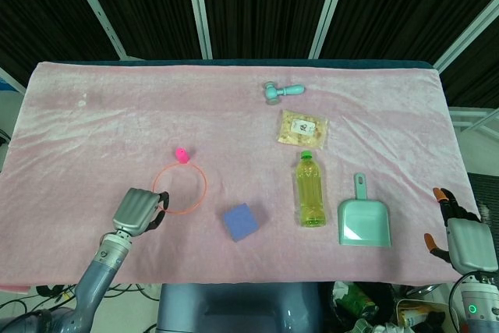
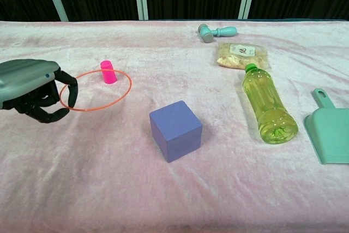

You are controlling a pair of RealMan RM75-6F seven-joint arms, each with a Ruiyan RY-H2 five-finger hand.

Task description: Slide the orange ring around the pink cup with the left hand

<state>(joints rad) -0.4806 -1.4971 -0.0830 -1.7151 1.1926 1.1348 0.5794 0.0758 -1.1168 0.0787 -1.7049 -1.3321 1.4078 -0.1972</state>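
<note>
The small pink cup (image 1: 182, 154) stands upright on the pink cloth (image 1: 93, 138), left of centre. The thin orange ring (image 1: 205, 189) lies just in front of it, its far edge right at the cup. In the chest view the ring (image 2: 98, 109) looks tilted up off the cloth and its far edge crosses the cup (image 2: 108, 72). I cannot tell whether the ring goes round the cup. My left hand (image 1: 136, 212) (image 2: 32, 94) holds the ring's near-left edge with curled fingers. My right hand (image 1: 460, 239) hangs off the table's right front corner, fingers spread, holding nothing.
A blue cube (image 2: 175, 130) sits right of the ring. Further right lie a yellow-green bottle (image 2: 269, 105) on its side and a teal dustpan (image 2: 330, 132). A snack packet (image 2: 242, 54) and a teal hammer-shaped toy (image 2: 216, 31) lie at the back.
</note>
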